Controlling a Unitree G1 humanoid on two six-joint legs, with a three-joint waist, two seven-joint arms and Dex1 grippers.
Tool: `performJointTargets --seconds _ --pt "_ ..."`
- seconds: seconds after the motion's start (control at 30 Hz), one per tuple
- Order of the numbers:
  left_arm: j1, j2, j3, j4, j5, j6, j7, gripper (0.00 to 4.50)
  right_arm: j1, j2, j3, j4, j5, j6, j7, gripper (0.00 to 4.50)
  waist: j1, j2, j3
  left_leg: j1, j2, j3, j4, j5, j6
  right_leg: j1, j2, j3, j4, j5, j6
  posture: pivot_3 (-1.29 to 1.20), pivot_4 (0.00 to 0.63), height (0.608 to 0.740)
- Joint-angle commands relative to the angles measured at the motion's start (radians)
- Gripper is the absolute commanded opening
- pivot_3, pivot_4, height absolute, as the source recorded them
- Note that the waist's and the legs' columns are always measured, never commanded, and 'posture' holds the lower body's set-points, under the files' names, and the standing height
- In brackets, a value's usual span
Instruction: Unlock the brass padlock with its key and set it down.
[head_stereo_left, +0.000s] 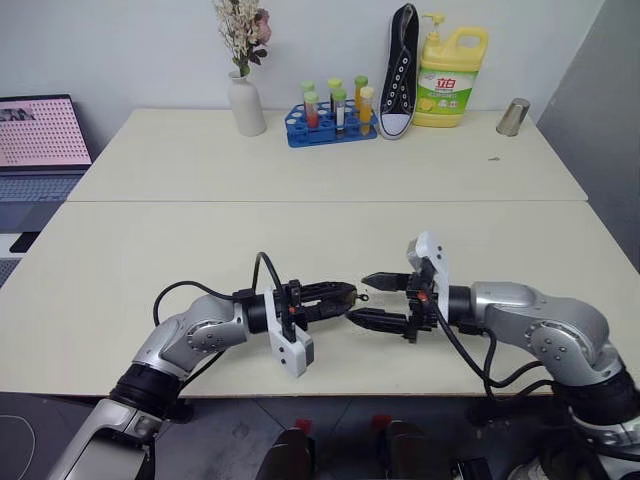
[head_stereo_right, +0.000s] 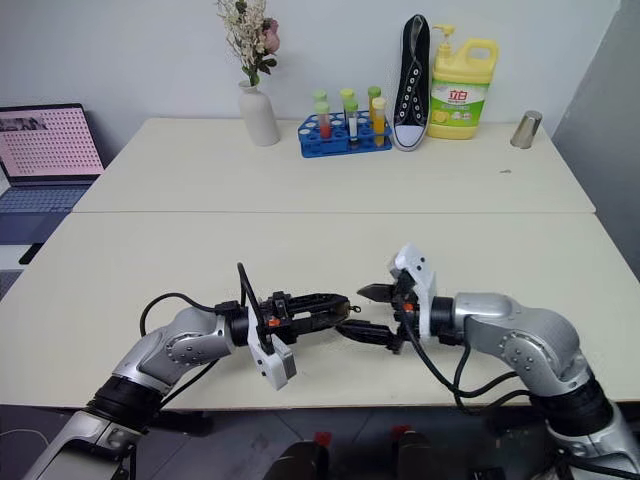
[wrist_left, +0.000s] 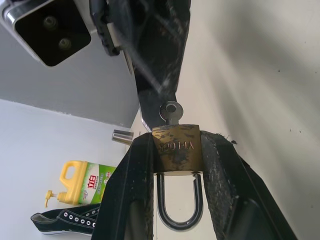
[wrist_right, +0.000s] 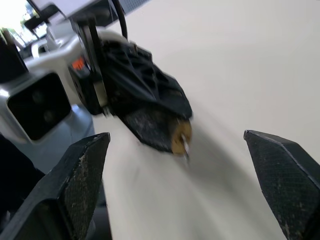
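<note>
At the far left edge of the left eye view an open laptop (head_stereo_left: 38, 135) is seen, beside the cream table (head_stereo_left: 300, 230) that fills the middle of the frame. Along the table's far edge, in the upper part of the frame, a white vase of dried flowers (head_stereo_left: 245, 100), a blue rack of coloured test tubes (head_stereo_left: 330, 115), a black sneaker (head_stereo_left: 400, 70) stood on end, a yellow detergent bottle (head_stereo_left: 451, 80) and a small metal cup (head_stereo_left: 513, 117) are lined up from left to right.

In the lower centre, just left of the middle, the left gripper (head_stereo_left: 345, 294) is held level, pointing toward the right of the frame. Its fingers are closed narrowly on the brass padlock (wrist_left: 177, 148); in the left wrist view the brass body is pinched between the two black fingers (wrist_left: 132, 190), with the silvery shackle loop lying back between them toward the wrist. The key (wrist_left: 171, 112) is seen standing in the padlock's outer face, its round head projecting beyond the fingertips.

Just right of centre, the right gripper (head_stereo_left: 372, 299) is pointed toward the left of the frame, facing the left one. Its fingers are spread wide, one above the other, and nothing is held between them. In the right wrist view the padlock's brass end is seen between the two spread fingertips, apart from both.
</note>
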Motion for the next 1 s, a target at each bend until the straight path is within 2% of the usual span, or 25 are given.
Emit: performJointTargets --seconds 0.03,0.2,0.3,0.6,0.83,1.0 --pt "-0.012 0.002 0.003 -0.021 -0.034 -0.009 0.002 0.96 -0.019 0.022 -0.031 0.001 -0.001 0.015 -0.003 4.5 0.001 0.0 0.0 0.0 0.0 0.0 0.0 0.0 0.0 0.0 0.0 0.0 0.0 0.0 0.0 0.0 0.15 0.74" --pt "-0.018 0.0 0.002 -0.018 -0.036 -0.008 0.001 0.96 -0.04 0.042 -0.015 0.035 -0.045 0.018 0.025 4.5 0.0 0.0 0.0 0.0 0.0 0.0 0.0 0.0 0.0 0.0 0.0 0.0 0.0 0.0 0.0 0.0 0.15 0.74" --pt "-0.015 0.0 0.003 -0.023 -0.037 -0.006 0.002 0.96 -0.046 0.06 -0.025 0.049 -0.049 0.023 0.03 3.58 -0.001 0.0 0.0 0.0 0.0 0.0 0.0 0.0 0.0 0.0 0.0 0.0 0.0 0.0 0.0 0.0 0.15 0.74" --pt "-0.004 0.0 0.009 -0.029 -0.038 0.005 0.009 0.96 -0.052 0.064 -0.022 0.062 -0.079 0.016 0.083 0.19 -0.001 0.0 0.0 0.0 0.0 0.0 0.0 0.0 0.0 0.0 0.0 0.0 0.0 0.0 0.0 0.0 0.15 0.74" --pt "-0.003 -0.005 0.012 -0.028 -0.043 0.021 0.013 0.96 -0.065 0.069 -0.017 0.068 -0.104 0.011 0.119 0.13 -0.001 0.0 0.0 0.0 0.0 0.0 0.0 0.0 0.0 0.0 0.0 0.0 0.0 0.0 0.0 0.0 0.15 0.74" --pt "0.016 -0.006 0.003 -0.042 -0.131 0.058 -0.021 0.96 -0.071 0.077 -0.019 0.068 -0.113 0.01 0.128 0.13 -0.001 0.0 0.0 0.0 0.0 0.0 0.0 0.0 0.0 0.0 0.0 0.0 0.0 0.0 0.0 0.0 0.15 0.74"
